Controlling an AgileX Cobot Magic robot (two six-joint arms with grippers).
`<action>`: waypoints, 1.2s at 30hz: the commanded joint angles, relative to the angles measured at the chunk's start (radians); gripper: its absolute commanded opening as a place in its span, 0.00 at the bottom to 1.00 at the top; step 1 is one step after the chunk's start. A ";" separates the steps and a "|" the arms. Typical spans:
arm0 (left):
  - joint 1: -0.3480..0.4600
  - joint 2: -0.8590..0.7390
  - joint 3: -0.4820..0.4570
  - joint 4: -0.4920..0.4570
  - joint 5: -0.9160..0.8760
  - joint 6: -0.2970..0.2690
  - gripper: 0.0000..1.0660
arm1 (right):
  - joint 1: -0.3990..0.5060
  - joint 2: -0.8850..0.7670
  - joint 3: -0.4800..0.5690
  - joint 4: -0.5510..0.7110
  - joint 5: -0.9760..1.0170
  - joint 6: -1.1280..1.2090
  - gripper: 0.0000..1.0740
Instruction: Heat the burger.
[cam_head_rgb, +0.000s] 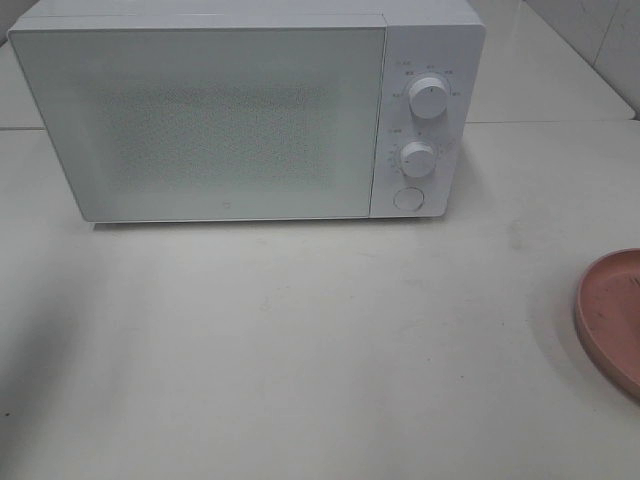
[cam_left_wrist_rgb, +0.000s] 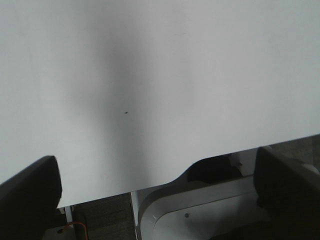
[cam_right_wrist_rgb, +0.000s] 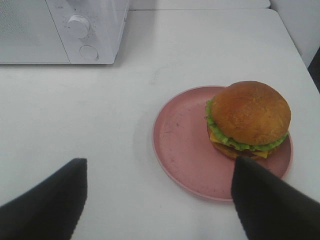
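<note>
The burger (cam_right_wrist_rgb: 248, 119) with an orange-brown bun, green lettuce and yellow cheese sits on a round pink plate (cam_right_wrist_rgb: 185, 145) in the right wrist view. In the exterior high view only the plate's edge (cam_head_rgb: 610, 315) shows at the right border; the burger is out of that view. The white microwave (cam_head_rgb: 250, 110) stands at the back with its door shut. My right gripper (cam_right_wrist_rgb: 160, 200) is open, its dark fingertips (cam_right_wrist_rgb: 270, 205) apart above the table in front of the plate. My left gripper (cam_left_wrist_rgb: 160, 185) is open over bare table near its edge. Neither arm shows in the exterior high view.
The microwave has two knobs (cam_head_rgb: 428, 97) and a round button (cam_head_rgb: 407, 198) on its right panel. The white table (cam_head_rgb: 300, 340) spreads in front of it. The table's edge and a white robot base (cam_left_wrist_rgb: 200, 210) show in the left wrist view.
</note>
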 joint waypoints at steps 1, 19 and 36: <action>0.016 -0.036 0.005 0.030 0.027 -0.040 0.94 | -0.006 -0.026 0.003 0.002 -0.005 -0.009 0.71; 0.033 -0.585 0.223 0.161 -0.054 -0.107 0.94 | -0.006 -0.026 0.003 0.002 -0.005 -0.009 0.71; 0.033 -0.952 0.467 0.163 -0.162 -0.093 0.94 | -0.006 -0.026 0.003 0.002 -0.005 -0.009 0.71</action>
